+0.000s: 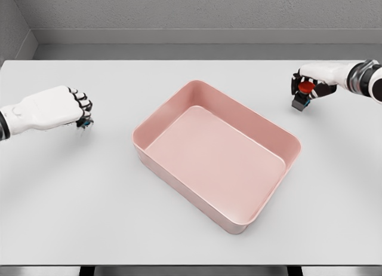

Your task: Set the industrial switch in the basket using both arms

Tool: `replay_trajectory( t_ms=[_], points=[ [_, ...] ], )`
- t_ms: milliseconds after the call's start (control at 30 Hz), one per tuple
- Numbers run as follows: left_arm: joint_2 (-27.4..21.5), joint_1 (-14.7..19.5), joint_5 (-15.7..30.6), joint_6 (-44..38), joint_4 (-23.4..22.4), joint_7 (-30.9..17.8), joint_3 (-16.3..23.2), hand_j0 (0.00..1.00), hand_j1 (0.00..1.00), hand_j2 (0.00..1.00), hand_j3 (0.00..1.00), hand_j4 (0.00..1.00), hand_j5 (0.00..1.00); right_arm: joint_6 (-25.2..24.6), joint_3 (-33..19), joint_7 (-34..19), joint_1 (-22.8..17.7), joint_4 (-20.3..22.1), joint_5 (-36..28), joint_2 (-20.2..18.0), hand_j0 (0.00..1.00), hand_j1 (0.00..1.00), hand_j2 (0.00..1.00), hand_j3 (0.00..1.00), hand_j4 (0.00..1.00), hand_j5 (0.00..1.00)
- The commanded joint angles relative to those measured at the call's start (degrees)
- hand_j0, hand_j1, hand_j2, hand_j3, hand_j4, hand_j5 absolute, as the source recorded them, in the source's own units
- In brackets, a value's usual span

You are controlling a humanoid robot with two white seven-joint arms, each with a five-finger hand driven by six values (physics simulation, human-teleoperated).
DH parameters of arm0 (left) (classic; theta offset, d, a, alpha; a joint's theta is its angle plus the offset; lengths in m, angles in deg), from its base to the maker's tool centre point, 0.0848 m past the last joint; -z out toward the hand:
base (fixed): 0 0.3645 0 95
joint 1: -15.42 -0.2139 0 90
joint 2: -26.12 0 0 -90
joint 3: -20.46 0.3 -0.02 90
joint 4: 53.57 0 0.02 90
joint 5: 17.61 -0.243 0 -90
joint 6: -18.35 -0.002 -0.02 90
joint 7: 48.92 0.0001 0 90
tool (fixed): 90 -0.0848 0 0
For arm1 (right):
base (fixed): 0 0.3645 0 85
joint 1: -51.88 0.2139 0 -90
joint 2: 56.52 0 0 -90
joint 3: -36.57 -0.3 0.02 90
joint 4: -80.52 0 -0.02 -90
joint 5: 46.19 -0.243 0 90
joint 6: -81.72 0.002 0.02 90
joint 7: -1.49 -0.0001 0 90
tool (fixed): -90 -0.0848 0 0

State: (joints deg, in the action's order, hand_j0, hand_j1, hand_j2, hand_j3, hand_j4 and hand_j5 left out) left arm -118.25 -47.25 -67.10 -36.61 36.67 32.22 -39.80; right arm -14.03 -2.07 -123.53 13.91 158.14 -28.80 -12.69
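- The basket point(218, 153), pink and rectangular, sits near the middle of the table point(71, 216) and holds nothing yet.
- Right hand point(310, 85), near the table's far right corner, has its fingers curled around a switch point(303, 95) with a red button on top and a dark body that hangs below the fingers.
- Left hand point(74, 109), by the left edge, is closed into a fist; a small dark and blue object point(86, 123) shows under the fingers, likely a 2nd switch, too hidden to be sure.
- By my reading the grasping looks done on both sides; the carry to the basket and the release remain, so roughly half is left.
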Motion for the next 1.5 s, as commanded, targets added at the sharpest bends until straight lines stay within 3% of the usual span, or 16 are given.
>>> replay_trajectory(
  t_ms=[0,100,233,533,633,800,933,1067,1267,1300,1333,1467],
  points=[
    [0.1,0.0,2.6,0.0,1.8,0.2,-1.1,0.21,0.21,0.21,0.21,0.21,0.21,0.0,-0.2,0.0,0.0,0.9,0.0,-0.4,0.43,0.43,0.43,0.43,0.43,0.43],
    [0.1,0.1,4.6,0.0,2.6,0.2,-1.4,0.22,0.22,0.22,0.22,0.22,0.22,0.2,-1.7,0.0,-0.3,2.4,0.0,-1.3,0.43,0.43,0.43,0.43,0.43,0.43],
    [3.8,1.2,5.3,0.0,3.1,0.2,-1.4,0.23,0.23,0.23,0.23,0.23,0.23,0.0,-4.0,0.0,-0.6,5.0,0.0,-2.6,0.43,0.43,0.43,0.43,0.43,0.43],
    [8.1,3.6,10.8,0.0,6.1,0.2,-1.1,0.23,0.23,0.23,0.23,0.23,0.23,0.1,-4.1,0.0,-0.4,8.8,0.0,-4.6,0.43,0.43,0.43,0.43,0.43,0.43],
    [9.7,4.6,11.9,0.0,7.1,0.2,-0.8,0.23,0.23,0.23,0.23,0.23,0.23,0.1,-6.3,0.0,-1.0,12.2,0.0,-6.3,0.43,0.43,0.43,0.43,0.43,0.43],
    [11.7,5.4,13.5,0.0,8.2,0.2,-0.8,0.23,0.23,0.23,0.23,0.23,0.23,0.3,-6.5,0.0,-1.1,15.4,0.0,-7.1,0.43,0.43,0.43,0.43,0.43,0.43],
    [14.7,5.8,13.8,0.0,9.2,0.2,-0.4,0.23,0.23,0.23,0.23,0.23,0.23,0.3,-6.5,0.0,-1.5,20.2,0.0,-8.2,0.43,0.43,0.43,0.43,0.43,0.43],
    [16.1,6.6,13.5,0.0,9.6,0.1,2.1,0.23,0.23,0.23,0.23,0.23,0.23,2.1,-6.6,0.0,-2.4,22.5,0.0,-8.9,0.43,0.43,0.43,0.43,0.43,0.43],
    [16.1,9.4,10.5,0.0,9.3,-0.1,9.9,0.25,0.25,0.25,0.25,0.25,0.25,10.9,-6.5,0.0,-3.0,22.9,0.0,-8.7,0.43,0.43,0.43,0.43,0.43,0.43],
    [16.3,11.7,9.7,0.0,9.1,0.0,13.7,0.25,0.25,0.25,0.25,0.25,0.25,12.3,-6.4,0.0,-3.1,22.9,0.0,-8.4,0.43,0.43,0.43,0.43,0.43,0.43],
    [16.8,12.3,9.6,0.0,9.0,-0.1,14.7,0.25,0.25,0.25,0.25,0.25,0.25,13.7,-6.4,0.0,-3.2,22.9,0.0,-8.3,0.43,0.43,0.43,0.43,0.43,0.43],
    [16.8,12.4,7.2,0.0,9.0,-0.1,15.1,0.29,0.29,0.29,0.29,0.29,0.29,17.3,-5.9,0.0,-3.4,22.9,-0.1,-8.1,0.43,0.43,0.43,0.43,0.43,0.43]
  ],
)
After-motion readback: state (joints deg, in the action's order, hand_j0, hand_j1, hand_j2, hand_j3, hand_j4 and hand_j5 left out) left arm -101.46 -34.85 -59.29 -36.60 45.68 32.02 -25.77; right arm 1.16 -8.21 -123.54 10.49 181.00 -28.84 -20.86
